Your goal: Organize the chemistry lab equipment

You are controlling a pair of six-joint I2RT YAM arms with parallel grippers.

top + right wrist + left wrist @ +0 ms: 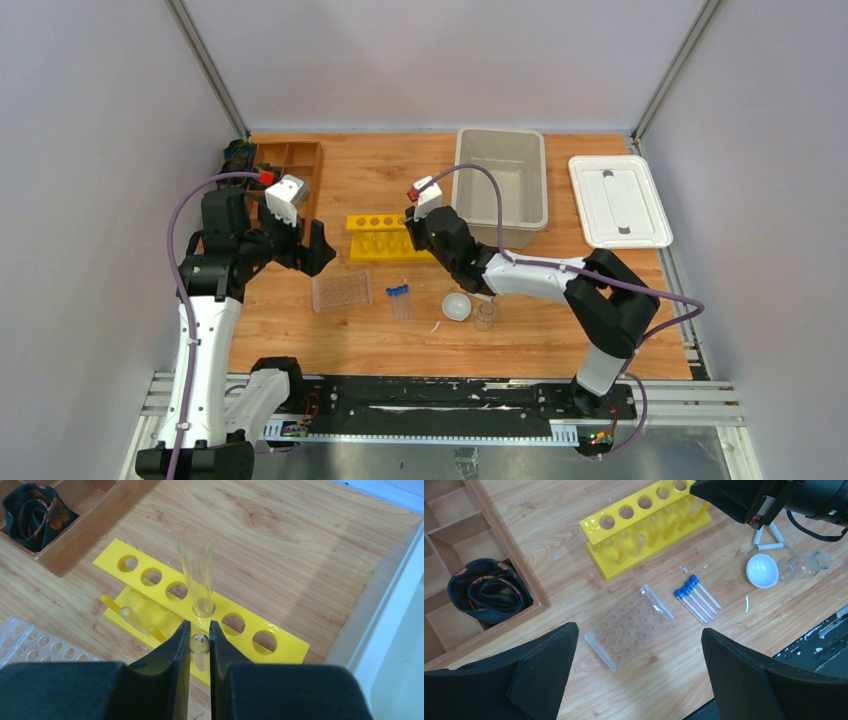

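My right gripper [199,630] is shut on a clear glass tube [199,643], held over the front of a yellow tube rack [280,647]. Another clear tube [196,575] stands upright in one of its holes. My left gripper [638,632] is open and empty, hovering above the clear plastic rack [629,627]. The thin blue-capped tubes [698,597] lie beside that rack. The white round bowl [762,571], an upright glass beaker [806,565] and the white triangle [769,540] lie to the right. In the top view the right gripper [412,235] is at the yellow rack's right end.
A brown wooden compartment tray [290,170] with a dark cloth [489,590] in it stands at the back left. A grey bin [500,185] and its white lid [618,200] are at the back right.
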